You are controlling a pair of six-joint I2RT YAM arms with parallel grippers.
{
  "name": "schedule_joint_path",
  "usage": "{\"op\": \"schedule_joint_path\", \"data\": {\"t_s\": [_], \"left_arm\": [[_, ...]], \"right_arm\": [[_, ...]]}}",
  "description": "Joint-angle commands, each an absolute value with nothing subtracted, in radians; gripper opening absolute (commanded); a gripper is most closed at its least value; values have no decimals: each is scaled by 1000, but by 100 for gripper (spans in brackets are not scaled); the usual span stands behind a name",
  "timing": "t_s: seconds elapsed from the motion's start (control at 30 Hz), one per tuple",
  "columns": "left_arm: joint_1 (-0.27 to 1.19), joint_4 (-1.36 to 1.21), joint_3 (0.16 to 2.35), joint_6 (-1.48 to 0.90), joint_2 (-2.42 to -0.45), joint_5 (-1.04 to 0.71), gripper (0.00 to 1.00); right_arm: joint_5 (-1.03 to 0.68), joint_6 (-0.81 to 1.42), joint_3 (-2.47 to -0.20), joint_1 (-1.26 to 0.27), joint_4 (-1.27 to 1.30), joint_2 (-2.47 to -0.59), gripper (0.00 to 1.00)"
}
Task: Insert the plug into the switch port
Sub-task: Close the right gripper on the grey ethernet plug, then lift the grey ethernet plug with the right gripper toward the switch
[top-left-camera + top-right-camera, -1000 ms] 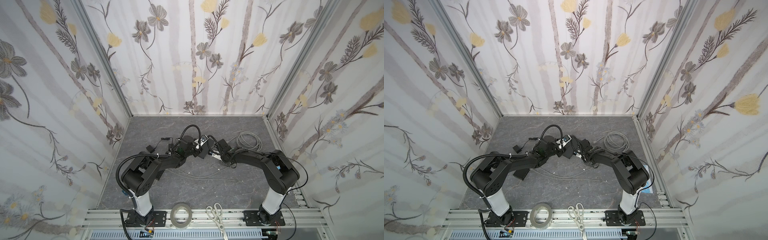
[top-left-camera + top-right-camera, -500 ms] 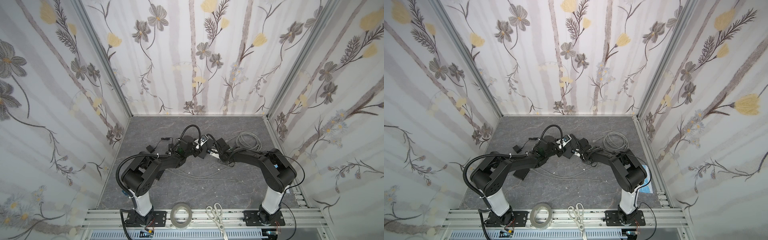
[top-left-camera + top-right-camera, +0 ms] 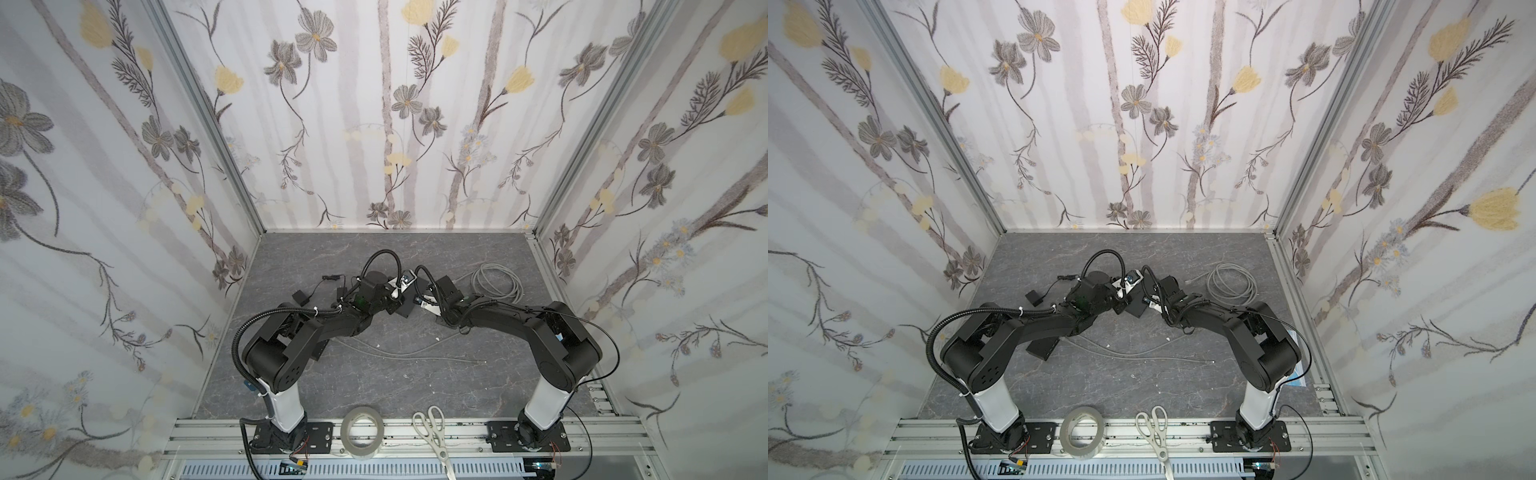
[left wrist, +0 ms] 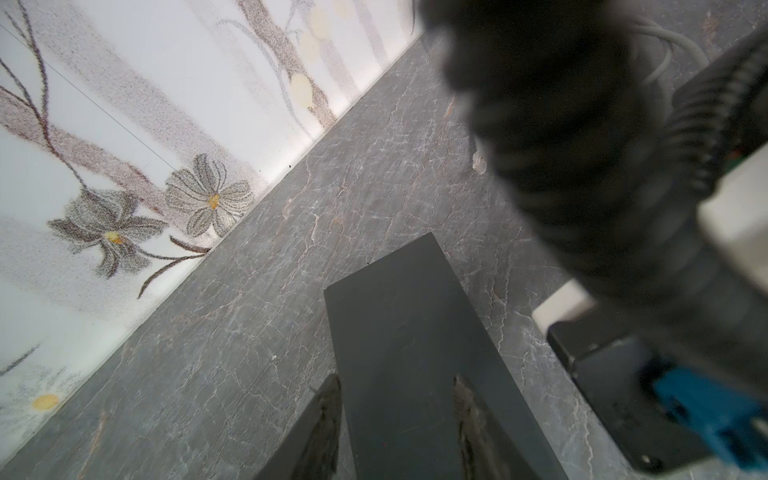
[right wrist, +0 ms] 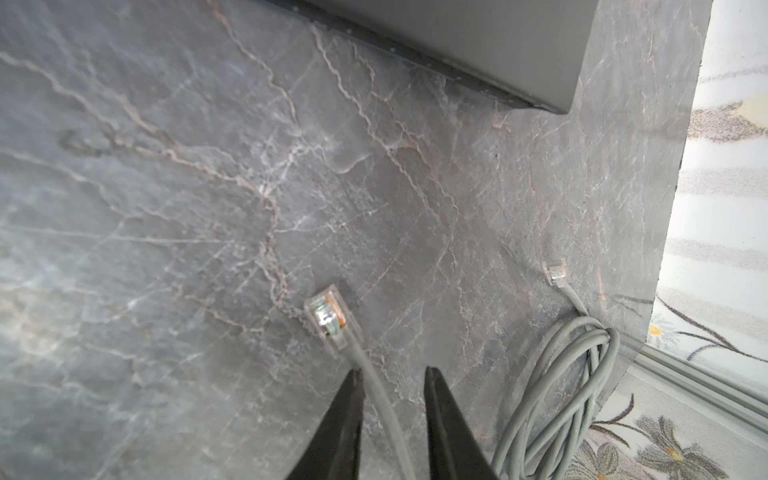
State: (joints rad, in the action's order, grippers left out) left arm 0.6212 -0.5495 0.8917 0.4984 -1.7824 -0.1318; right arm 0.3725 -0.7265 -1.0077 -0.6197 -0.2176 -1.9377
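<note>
Left claw (image 4: 395, 378) clamps the dark switch (image 4: 395, 299); right claw (image 5: 392, 370) hangs open over the cable (image 5: 384, 399) behind its plug (image 5: 328, 316).

Two arms are counted in both top views, the left arm (image 3: 345, 322) and the right arm (image 3: 498, 318); two pairs of fingers are carried, the left fingers (image 4: 328, 415) and the right fingers (image 5: 340, 424); two clear plugs are seen, a first plug (image 5: 328, 316) and a second plug (image 5: 555, 272); two grey cables are counted, one straight cable (image 5: 382, 399) and one coiled cable (image 3: 516, 287) at two o'clock on the counter (image 3: 374, 386); one dark switch (image 4: 403, 332) is seen; one tape roll (image 3: 347, 432) and one pair of scissors (image 3: 434, 440) are counted at six o'clock.
</note>
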Motion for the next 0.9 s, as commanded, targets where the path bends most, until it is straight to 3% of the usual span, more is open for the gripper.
{"op": "schedule_joint_path", "data": {"t_s": [0.0, 0.37, 0.53, 0.67, 0.87], "left_arm": [[622, -582, 894, 506, -1781, -128, 45], [621, -581, 897, 506, -1785, -130, 46], [621, -580, 896, 506, -1785, -129, 46], [622, -578, 897, 506, -1785, -130, 46], [621, -577, 896, 510, -1784, -143, 46]], "right_arm": [[357, -734, -1025, -621, -208, -1961, 28], [342, -732, -1041, -622, -201, -2011, 27], [334, -722, -1046, -614, -203, -2024, 3], [312, -700, -1041, -610, -187, -1992, 2], [164, -649, -977, -610, -121, -1800, 0]]}}
